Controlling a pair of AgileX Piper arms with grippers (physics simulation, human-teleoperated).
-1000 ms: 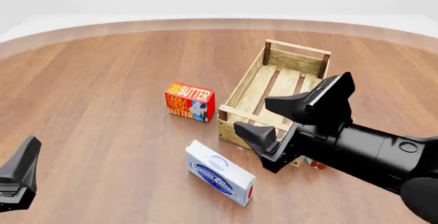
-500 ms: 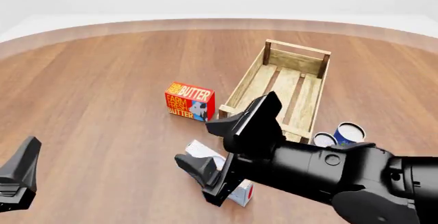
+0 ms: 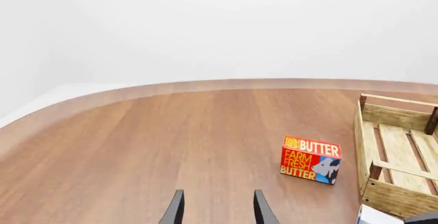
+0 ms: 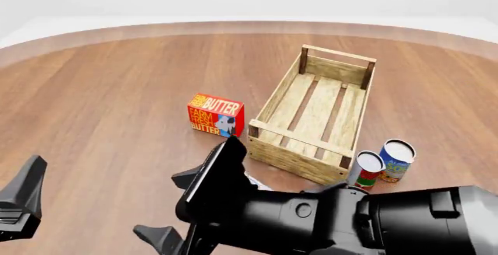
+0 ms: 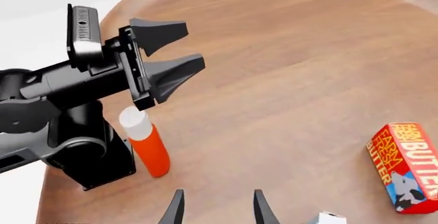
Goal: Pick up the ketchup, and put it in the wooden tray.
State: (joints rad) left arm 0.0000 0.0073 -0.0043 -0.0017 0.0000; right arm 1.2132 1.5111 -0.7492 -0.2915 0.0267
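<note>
Smooth wood-grain table (image 4: 116, 91), pale slatted-wood tray (image 4: 315, 112), glossy butter box (image 4: 216, 115).

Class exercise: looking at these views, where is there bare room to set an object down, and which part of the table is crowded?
Free: the wooden tray, whose slatted floor holds nothing, and the table left of the butter box. Crowded: the near right, where two cans stand by the tray's near corner and the right gripper covers the front.

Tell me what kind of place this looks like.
Probably a simulated tabletop test scene, not a real kitchen: a round wooden table against blank white, groceries like a butter box and two cans beside a wooden tray, plus a ketchup bottle.
</note>
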